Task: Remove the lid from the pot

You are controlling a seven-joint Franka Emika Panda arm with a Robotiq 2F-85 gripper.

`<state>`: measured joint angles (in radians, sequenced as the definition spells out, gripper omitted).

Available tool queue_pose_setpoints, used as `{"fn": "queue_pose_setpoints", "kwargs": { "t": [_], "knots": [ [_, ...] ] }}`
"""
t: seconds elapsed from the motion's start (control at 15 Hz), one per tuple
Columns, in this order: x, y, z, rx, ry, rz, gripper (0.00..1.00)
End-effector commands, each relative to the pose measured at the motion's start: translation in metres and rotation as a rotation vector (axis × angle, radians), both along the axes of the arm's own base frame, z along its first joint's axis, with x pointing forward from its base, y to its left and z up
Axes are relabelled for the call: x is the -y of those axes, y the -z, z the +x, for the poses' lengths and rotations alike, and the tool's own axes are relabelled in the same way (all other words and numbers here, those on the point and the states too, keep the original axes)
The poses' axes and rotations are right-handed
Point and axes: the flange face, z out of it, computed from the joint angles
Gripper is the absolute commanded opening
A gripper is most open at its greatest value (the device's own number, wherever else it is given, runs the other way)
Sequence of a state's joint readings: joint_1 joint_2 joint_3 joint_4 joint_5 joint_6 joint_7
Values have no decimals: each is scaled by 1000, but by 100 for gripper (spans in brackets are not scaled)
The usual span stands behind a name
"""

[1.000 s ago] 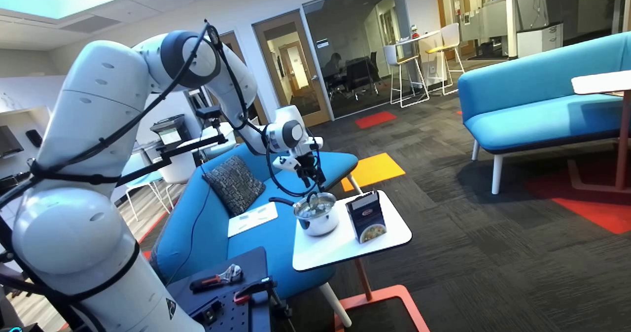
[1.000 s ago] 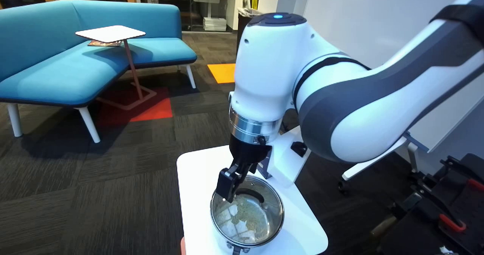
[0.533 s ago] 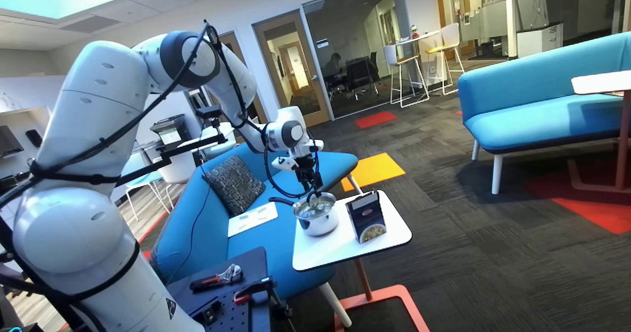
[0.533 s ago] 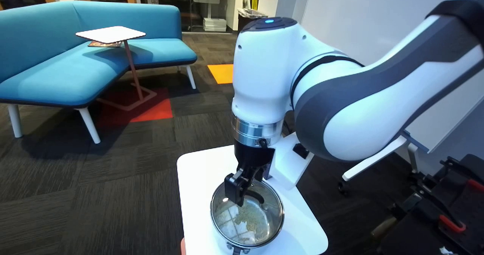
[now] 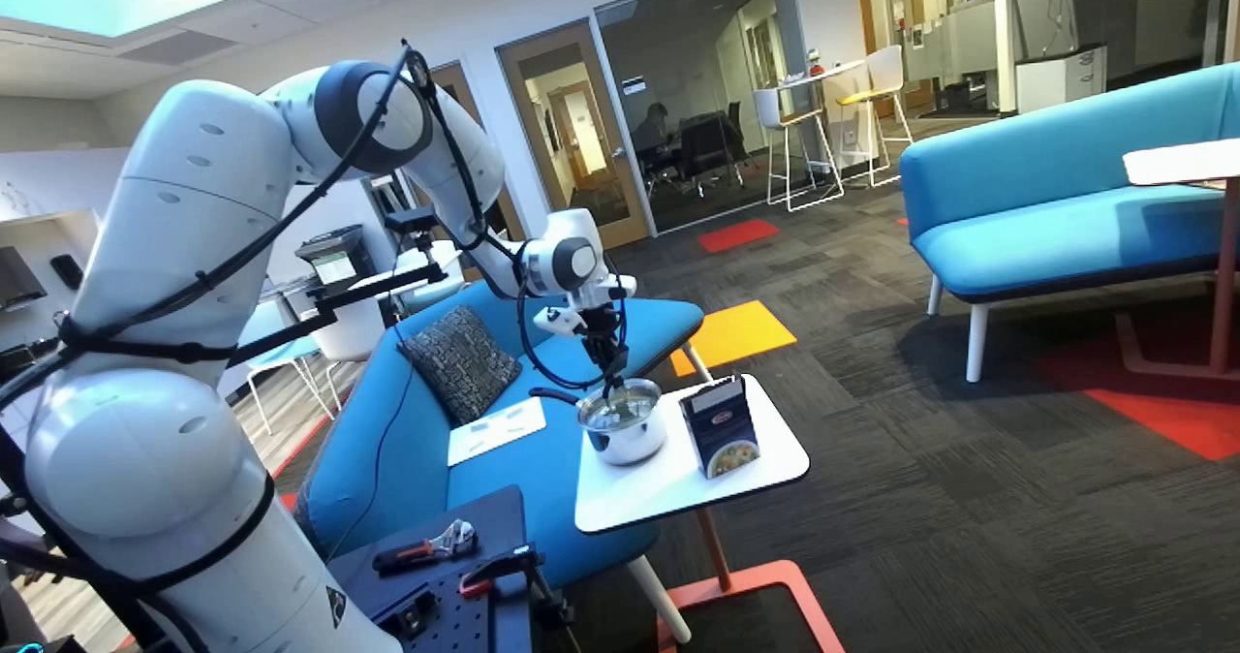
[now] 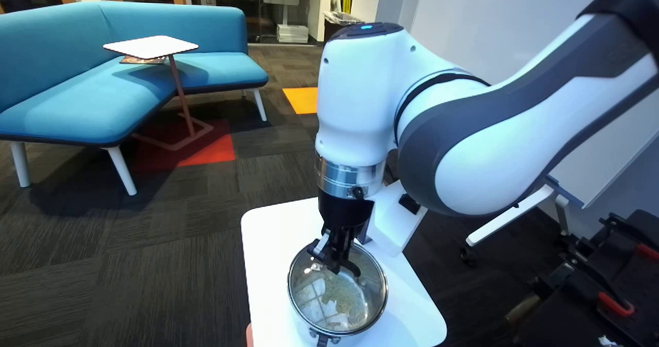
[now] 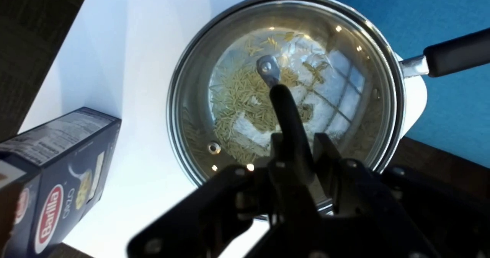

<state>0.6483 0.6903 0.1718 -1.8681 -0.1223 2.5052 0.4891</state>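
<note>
Jaws astride black handle point(image 7: 288, 108), clear lid point(image 7: 245, 97) below, on pot point(image 5: 632, 444)

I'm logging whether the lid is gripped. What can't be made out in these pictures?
Lid handle, wrist view: one end hidden behind the gripper.
Grip, wrist view: dark, blurred fingers merge with the black handle.
Pot handle, wrist view: end cut off by the right edge.
Orzo box, wrist view: partly cut off by the left edge; fine print too small.
</note>
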Motion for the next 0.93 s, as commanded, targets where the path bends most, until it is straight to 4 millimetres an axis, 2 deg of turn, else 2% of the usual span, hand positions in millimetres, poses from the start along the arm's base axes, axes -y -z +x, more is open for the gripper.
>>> {"fn": "queue_pose_setpoints", "kwargs": {
  "t": [0.0,0.27,0.53,0.73,0.87],
  "knots": [
    [1,-10,3,-25,-10,-1,0],
    [3,-34,-1,-5,-17,-5,4],
    [5,-80,2,46,-21,14,4],
    [3,-113,19,131,-11,62,4],
    [3,-125,35,197,-4,80,4]
  ]
}}
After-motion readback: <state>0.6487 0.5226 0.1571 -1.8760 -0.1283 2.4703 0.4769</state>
